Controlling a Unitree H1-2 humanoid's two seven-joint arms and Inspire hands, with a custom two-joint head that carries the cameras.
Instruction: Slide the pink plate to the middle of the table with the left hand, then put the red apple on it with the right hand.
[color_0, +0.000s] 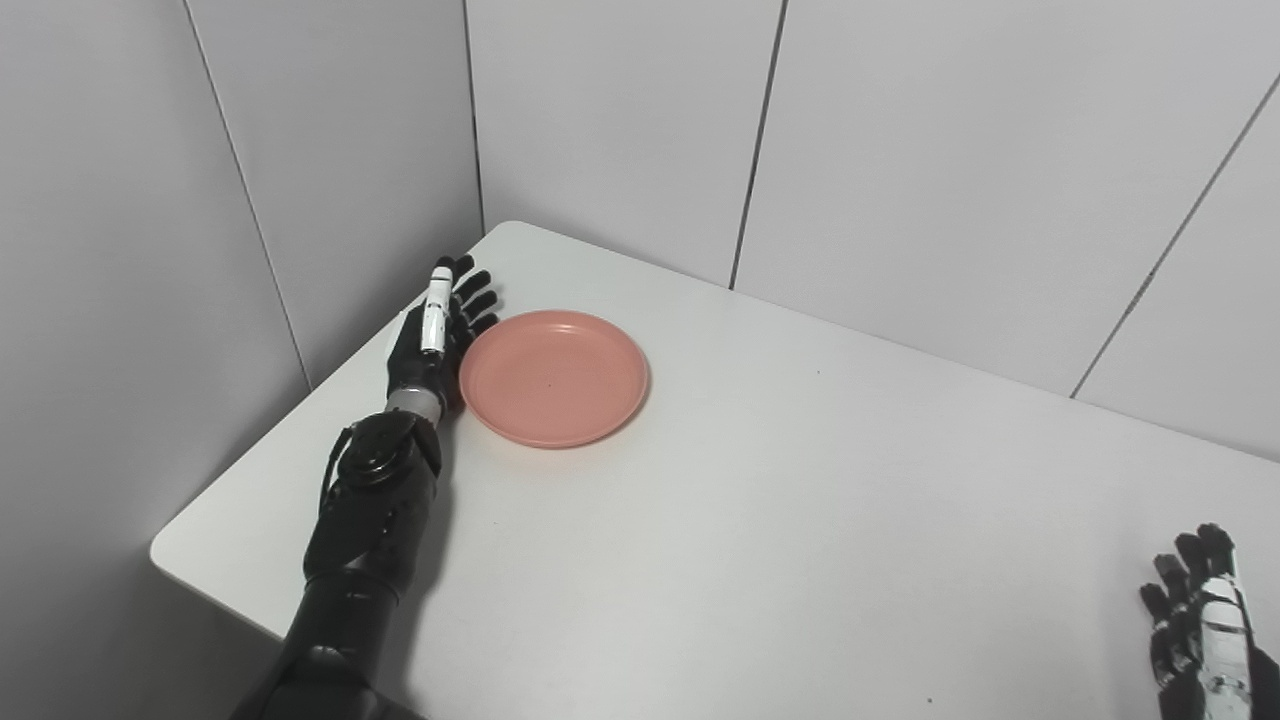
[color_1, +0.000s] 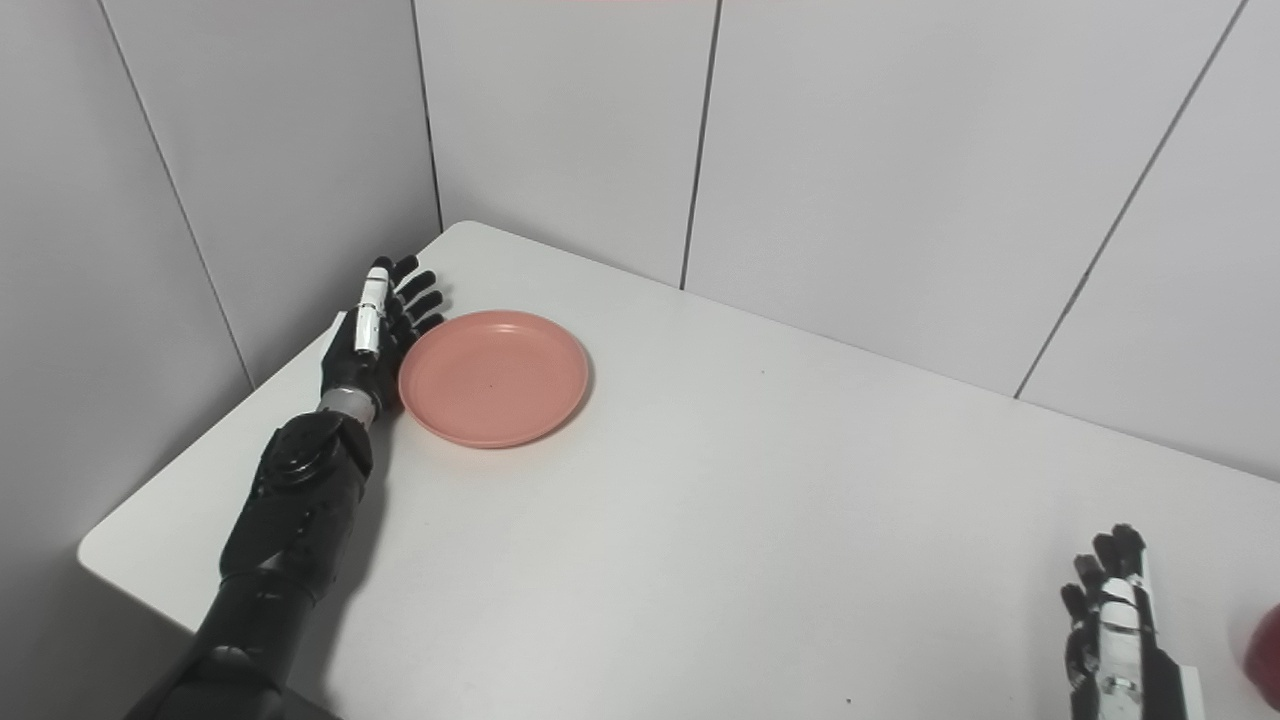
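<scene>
The pink plate lies flat near the table's far left corner. My left hand stands on edge against the plate's left rim, fingers straight and apart, holding nothing. My right hand rests open at the bottom right, fingers pointing away from me. A sliver of the red apple shows at the right edge of the right eye view, just right of my right hand; it is out of the left eye view.
The white table has a rounded left corner and a front-left edge close to my left forearm. Grey wall panels stand right behind the table's far and left sides.
</scene>
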